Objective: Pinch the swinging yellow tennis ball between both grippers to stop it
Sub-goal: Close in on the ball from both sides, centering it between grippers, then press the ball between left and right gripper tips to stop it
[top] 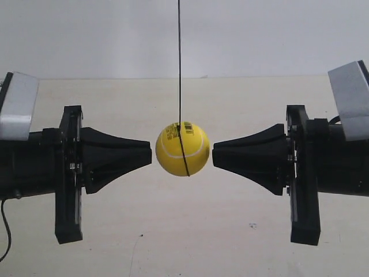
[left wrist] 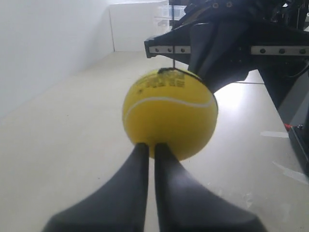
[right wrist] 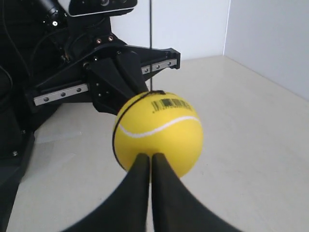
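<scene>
Yellow ball (top: 182,148) hangs between left gripper (left wrist: 150,145) and right gripper (right wrist: 150,155), fingers together; only exterior view shows gaps.

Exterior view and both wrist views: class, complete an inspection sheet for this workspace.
Surface: pale beige tabletop, bare apart from a small dark speck.
Job's things: smooth yellow tennis ball hanging on thin black string, between both grippers.
Clutter: nothing seen.
Grippers: left black wedge-fingered gripper and right black wedge-fingered gripper, jaws shut, tips level with the ball; exterior view suggests a slim gap each side.
Cables: black cable at exterior view's lower left edge.
Surroundings: plain white wall.
</scene>
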### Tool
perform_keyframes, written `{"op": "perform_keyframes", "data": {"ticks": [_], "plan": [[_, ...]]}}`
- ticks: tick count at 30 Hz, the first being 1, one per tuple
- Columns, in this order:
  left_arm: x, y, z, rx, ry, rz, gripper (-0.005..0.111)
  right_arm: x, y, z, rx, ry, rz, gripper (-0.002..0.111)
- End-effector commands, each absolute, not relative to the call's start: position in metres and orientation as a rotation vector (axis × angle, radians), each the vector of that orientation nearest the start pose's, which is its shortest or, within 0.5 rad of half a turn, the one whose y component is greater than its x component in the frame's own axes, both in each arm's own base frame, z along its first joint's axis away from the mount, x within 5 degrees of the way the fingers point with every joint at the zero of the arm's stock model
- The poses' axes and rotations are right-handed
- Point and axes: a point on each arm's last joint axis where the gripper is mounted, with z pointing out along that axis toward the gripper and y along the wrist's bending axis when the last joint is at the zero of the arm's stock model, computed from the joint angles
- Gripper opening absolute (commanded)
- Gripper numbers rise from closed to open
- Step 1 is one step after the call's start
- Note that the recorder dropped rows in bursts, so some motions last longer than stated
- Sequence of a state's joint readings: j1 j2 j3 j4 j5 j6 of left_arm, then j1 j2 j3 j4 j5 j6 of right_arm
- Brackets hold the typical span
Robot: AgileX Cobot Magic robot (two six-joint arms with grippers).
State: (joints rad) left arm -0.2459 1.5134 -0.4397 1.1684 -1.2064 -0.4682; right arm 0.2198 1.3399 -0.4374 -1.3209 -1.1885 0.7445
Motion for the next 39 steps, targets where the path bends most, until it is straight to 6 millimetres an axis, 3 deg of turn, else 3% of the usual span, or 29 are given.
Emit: {"op": "perform_keyframes", "data": {"ticks": [1, 14, 23, 35, 39], "plan": [[0.201, -0.131, 0.2, 1.092, 1.35, -0.908, 0.005, 0.177, 0.124, 0.232, -1.102, 1.386, 1.02, 0.0], [0.196, -0.144, 0.202, 1.138, 1.274, -0.885, 0.005, 0.172, 0.143, 0.227, -1.147, 1.406, 0.965, 0.0], [0.198, -0.143, 0.203, 1.106, 1.278, -0.871, 0.005, 0.174, 0.144, 0.226, -1.148, 1.423, 0.924, 0.0], [0.217, -0.134, 0.196, 0.975, 1.442, -0.68, 0.005, 0.178, 0.142, 0.225, -1.107, 1.456, 0.888, 0.0], [0.206, -0.14, 0.202, 1.068, 1.307, -0.777, 0.005, 0.178, 0.142, 0.225, -1.106, 1.457, 0.89, 0.0]]}}
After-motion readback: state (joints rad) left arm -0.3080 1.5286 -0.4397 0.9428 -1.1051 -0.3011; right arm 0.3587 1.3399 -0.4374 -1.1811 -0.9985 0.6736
